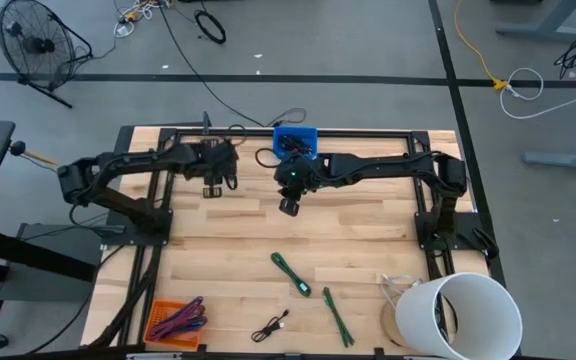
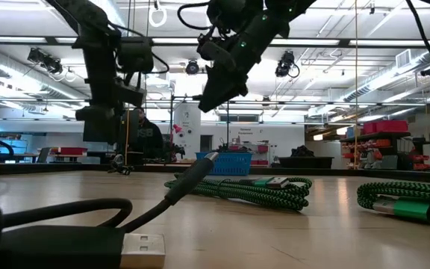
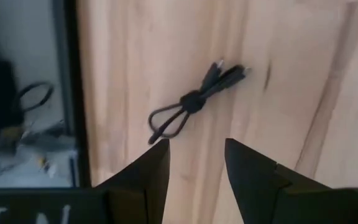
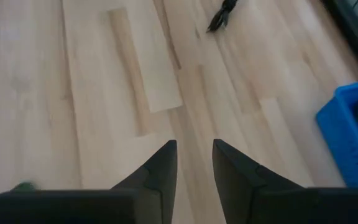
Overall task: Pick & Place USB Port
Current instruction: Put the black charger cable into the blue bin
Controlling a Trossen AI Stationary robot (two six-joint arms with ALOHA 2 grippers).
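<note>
Left end effector (image 3: 196, 163) open, empty; right end effector (image 4: 194, 163) open, empty, above wooden table (image 1: 368, 230).

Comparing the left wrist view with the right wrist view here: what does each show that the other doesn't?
Only the left wrist view shows the table's edge with floor clutter beyond it. Only the right wrist view shows the blue bin. Both show bare wooden table, a small bundled black cable, which may be the same one, and their own empty, open grippers: left gripper, right gripper.
</note>
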